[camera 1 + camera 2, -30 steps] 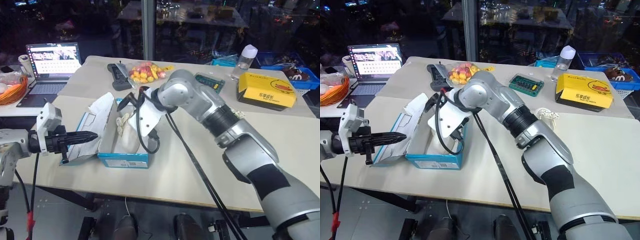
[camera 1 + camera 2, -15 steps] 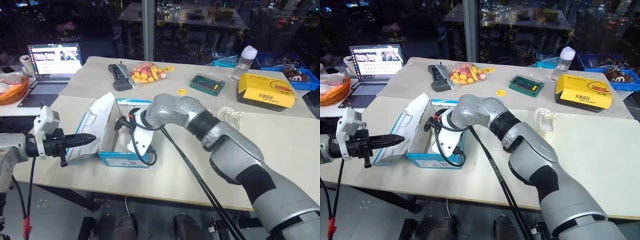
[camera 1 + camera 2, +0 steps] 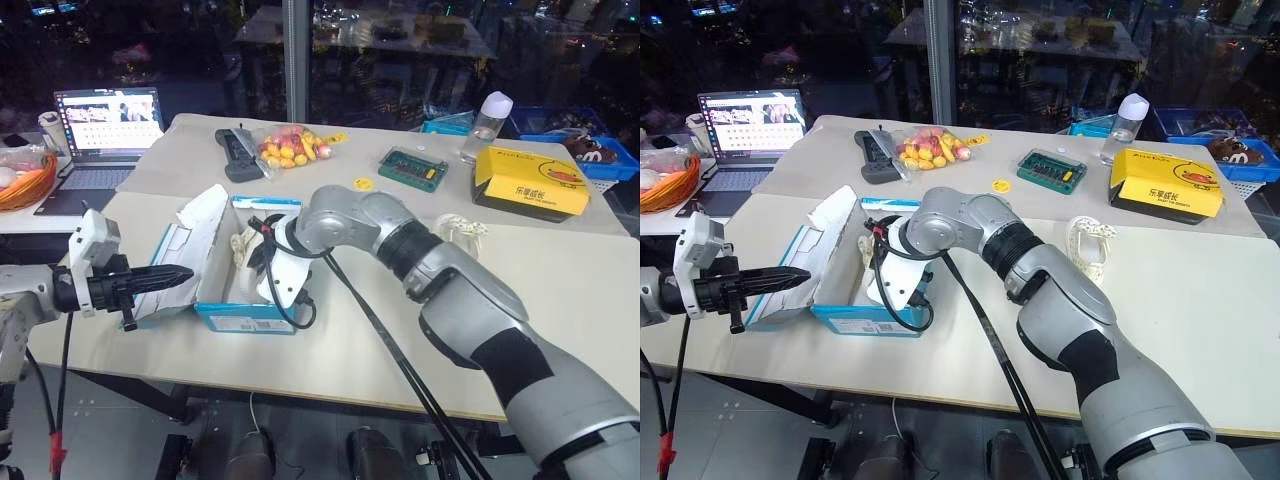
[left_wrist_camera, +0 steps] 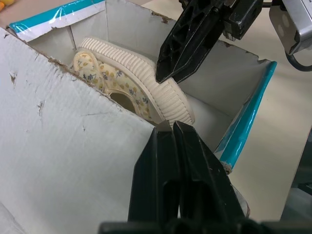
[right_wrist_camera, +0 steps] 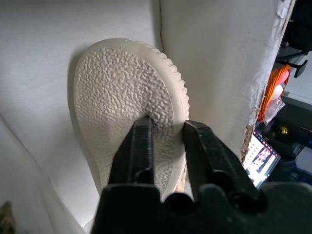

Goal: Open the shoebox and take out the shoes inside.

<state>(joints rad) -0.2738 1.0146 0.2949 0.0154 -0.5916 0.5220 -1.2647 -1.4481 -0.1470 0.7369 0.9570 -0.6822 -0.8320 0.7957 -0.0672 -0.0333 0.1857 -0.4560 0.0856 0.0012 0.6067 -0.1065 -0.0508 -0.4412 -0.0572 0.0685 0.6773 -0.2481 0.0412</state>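
My bright blue cardboard shoebox [image 3: 245,318] sits open near the front left of the pale, matte table [image 3: 400,330], its torn white lid [image 3: 195,240] standing up on the left side. The inner walls are plain white card, creased and frayed along the edges.

Inside lies a small cream-white shoe [image 4: 131,83] on its side, with a ribbed rubber sole rim, a pebbled underside [image 5: 126,97] and a knit upper dotted with tiny yellow flowers. It rests against the white wall, much smaller than the box. A second cream shoe [image 3: 462,230] lies on the table to the right of the box, well apart from it.

My right arm bends across my front and dips into the box from the right, wrist angled down and to the left. My right gripper [image 5: 165,134] has its black fingers [image 5: 139,146] pinched on the edge of the shoe's sole, one pressed on the pebbled face and the other over the rim.

My left arm reaches out level at the left of the box. My left gripper [image 3: 175,277] has its fingers [image 4: 161,161] closed flat together on nothing, held in the air over the opened lid.
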